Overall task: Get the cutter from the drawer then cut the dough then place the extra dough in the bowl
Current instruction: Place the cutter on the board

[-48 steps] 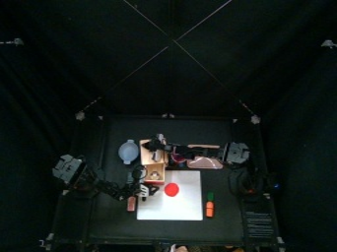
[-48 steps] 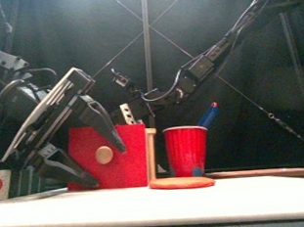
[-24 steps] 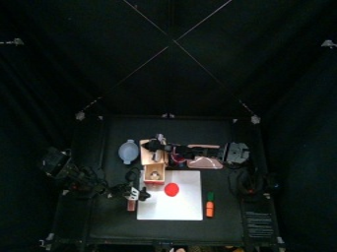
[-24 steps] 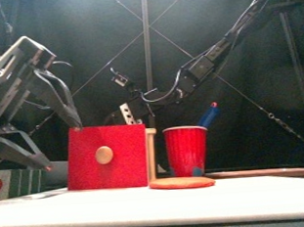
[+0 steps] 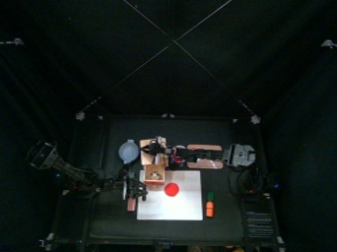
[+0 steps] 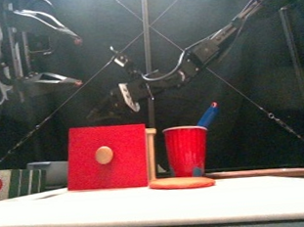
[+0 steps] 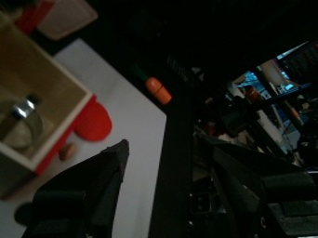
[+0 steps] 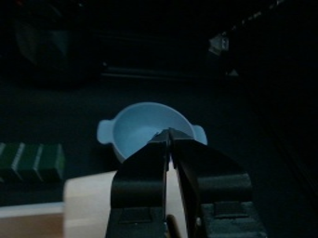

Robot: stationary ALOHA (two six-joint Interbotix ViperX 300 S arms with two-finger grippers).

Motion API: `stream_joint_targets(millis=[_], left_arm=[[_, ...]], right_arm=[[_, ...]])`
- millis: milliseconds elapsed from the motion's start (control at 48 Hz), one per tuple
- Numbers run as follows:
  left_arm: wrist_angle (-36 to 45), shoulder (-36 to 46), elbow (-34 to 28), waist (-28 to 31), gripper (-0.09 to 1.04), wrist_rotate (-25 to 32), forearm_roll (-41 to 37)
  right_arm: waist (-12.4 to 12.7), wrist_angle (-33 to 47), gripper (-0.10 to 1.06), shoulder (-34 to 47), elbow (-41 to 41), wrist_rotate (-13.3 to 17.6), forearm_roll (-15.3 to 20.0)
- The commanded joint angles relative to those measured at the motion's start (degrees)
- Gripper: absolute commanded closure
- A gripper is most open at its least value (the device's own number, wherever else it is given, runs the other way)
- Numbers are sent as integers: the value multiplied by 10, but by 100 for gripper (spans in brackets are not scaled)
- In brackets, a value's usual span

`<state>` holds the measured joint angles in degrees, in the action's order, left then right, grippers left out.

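Left claw (image 7: 168, 151) spread wide, empty, raised at left side. Right claw (image 8: 169, 139) pinched closed, empty, over bowl (image 8: 129, 126). Drawer (image 6: 108, 156) open, cutter (image 7: 22, 116) inside, not yet grabbed. Dough (image 5: 171, 189) whole on board (image 5: 192, 198). Pickup, cutting, scrap transfer all left.

Dough (image 5: 171, 189) on board (image 5: 192, 205), box (image 5: 154, 175) at left (cutter (image 7: 20, 115) inside), bowl (image 5: 128, 151) behind
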<state>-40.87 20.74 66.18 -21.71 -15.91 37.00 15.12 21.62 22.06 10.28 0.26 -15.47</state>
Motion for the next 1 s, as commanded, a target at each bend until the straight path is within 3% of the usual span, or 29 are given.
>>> stream_joint_targets(millis=[21,333,750,1000], left_arm=[[-40,11,5,34,1,16,-86],[-102,37,33,123,1,115,-225],[-103,51,35,147,2,185,-227],[-105,52,36,147,2,186,-227]], right_arm=[[-10,-4,42,-49,4,2,13],[-56,-106,15,-104,78,2,66],[-96,-219,13,-134,114,2,88],[-96,-223,13,-127,113,1,85]])
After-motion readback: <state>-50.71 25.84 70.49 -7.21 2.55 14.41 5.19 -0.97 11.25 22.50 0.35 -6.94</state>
